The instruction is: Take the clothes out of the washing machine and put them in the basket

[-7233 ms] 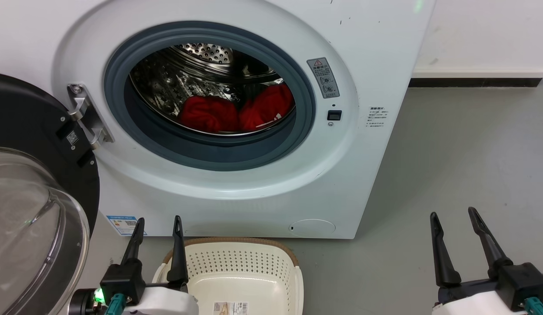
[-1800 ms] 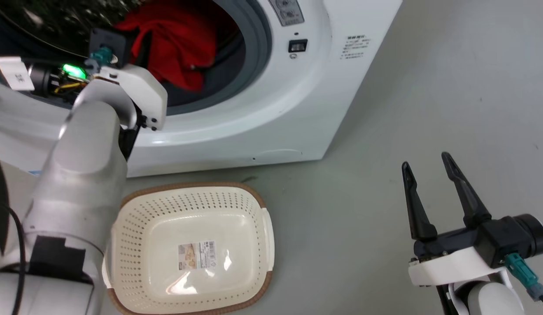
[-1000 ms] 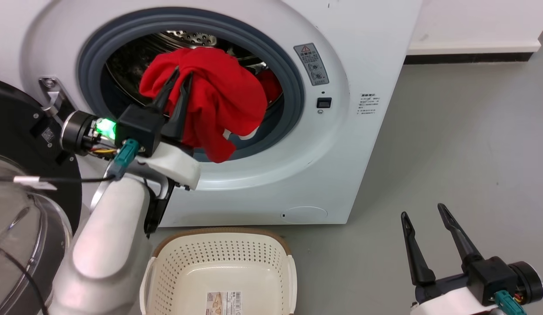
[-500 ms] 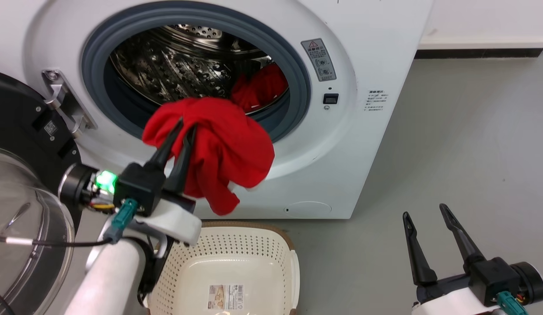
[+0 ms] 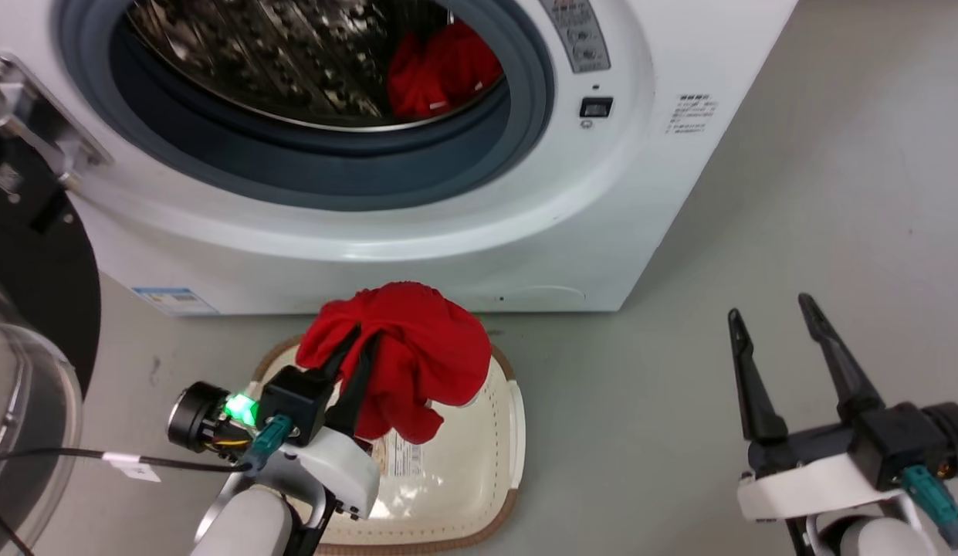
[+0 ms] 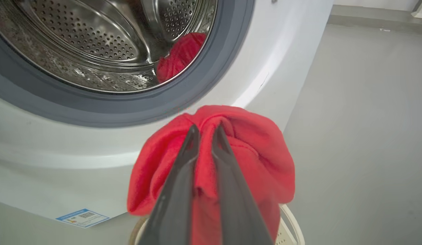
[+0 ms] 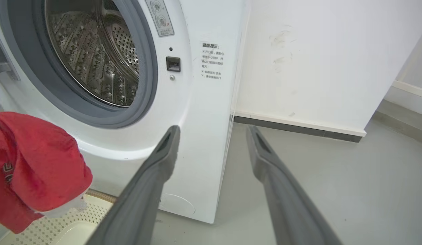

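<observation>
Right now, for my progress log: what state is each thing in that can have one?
washing machine door: open
left tool: shut on the held red garment
right tool: open, empty
held red garment: hanging over the basket
other red garment: lying in the drum
basket: upright, nothing released into it

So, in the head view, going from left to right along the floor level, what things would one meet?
Black-rimmed round glass door → bright red fabric garment → right gripper with two long dark fingers, open.
</observation>
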### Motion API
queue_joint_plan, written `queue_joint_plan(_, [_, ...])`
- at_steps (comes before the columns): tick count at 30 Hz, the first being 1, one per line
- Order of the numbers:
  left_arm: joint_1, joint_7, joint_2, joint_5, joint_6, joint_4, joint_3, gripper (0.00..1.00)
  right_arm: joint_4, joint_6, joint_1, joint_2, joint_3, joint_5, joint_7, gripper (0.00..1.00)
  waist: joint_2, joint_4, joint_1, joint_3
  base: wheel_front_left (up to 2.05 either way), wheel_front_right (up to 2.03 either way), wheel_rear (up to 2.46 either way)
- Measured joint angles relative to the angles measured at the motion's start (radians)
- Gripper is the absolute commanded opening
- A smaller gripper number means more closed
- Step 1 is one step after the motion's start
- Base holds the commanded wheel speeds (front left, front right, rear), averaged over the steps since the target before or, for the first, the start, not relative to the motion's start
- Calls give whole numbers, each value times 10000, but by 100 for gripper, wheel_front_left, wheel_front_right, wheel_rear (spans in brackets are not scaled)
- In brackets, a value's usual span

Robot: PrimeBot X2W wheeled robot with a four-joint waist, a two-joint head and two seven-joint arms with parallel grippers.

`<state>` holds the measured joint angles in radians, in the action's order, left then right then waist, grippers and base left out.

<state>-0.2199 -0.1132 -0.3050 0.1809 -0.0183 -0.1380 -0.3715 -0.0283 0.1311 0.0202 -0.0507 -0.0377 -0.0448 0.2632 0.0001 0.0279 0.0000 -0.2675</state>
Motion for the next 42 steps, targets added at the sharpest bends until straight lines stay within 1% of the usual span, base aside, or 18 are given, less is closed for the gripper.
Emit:
queue_joint_plan(1, [-33, -79, 56, 48, -71, -228, -23, 0, -35, 0, 115, -2, 31, -4, 0, 100, 0, 17, 0, -175, 0, 0, 0])
queue_joint_plan(2, [-212, -165, 115, 46, -167, -757, -132, 0, -100, 0, 355, 2, 104, -6, 0, 100, 0, 58, 1, -546, 0, 0, 0])
queue_joint_plan(10, [-1545, -621, 226, -33, -454, -3367, -316, 0, -382, 0, 1350, -2, 345, 13, 0, 100, 0, 361, 2, -2238, 0, 0, 0])
queue_joint_plan(17, [-3227, -688, 270, -351, -765, -6163, -788, 0, -591, 0, 2052, -4, 504, 198, 0, 100, 0, 750, 2, -3765, 0, 0, 0])
queue_joint_plan(20, [-3975, -706, 355, -566, -825, -7380, -1057, 0, -648, 0, 2241, -4, 531, 278, 0, 100, 0, 913, 3, -4351, 0, 0, 0])
queue_joint_plan(27, [-5313, -489, 660, -736, -957, -9852, -1453, 0, -721, 0, 2555, -4, 489, 391, 0, 100, 0, 1231, 3, -5355, 0, 0, 0])
queue_joint_plan(31, [-5773, -253, 736, -828, -963, -10751, -1659, 0, -755, 0, 2700, -2, 443, 441, 0, 100, 0, 1375, 2, -5667, 0, 0, 0])
queue_joint_plan(37, [-6095, 368, 928, -984, -1022, -11254, -2046, 0, -742, 0, 2810, -2, 443, 487, 0, 100, 0, 1437, 2, -5797, 0, 0, 0])
queue_joint_plan(38, [-6087, 435, 928, -959, -1024, -11302, -2050, 44, -708, 0, 2815, -2, 420, 500, 0, 100, 0, 1441, 1, -5762, 0, 0, 0])
queue_joint_plan(39, [-6076, 445, 949, -953, -1039, -11325, -2071, 100, -685, 0, 2814, -2, 395, 516, 0, 100, 0, 1445, 1, -5707, 0, 0, 0])
queue_joint_plan(42, [-5922, 470, 1028, -855, -1051, -11386, -2167, 100, -623, 0, 2797, -2, 395, 527, 0, 100, 0, 1444, 1, -5456, 0, 0, 0])
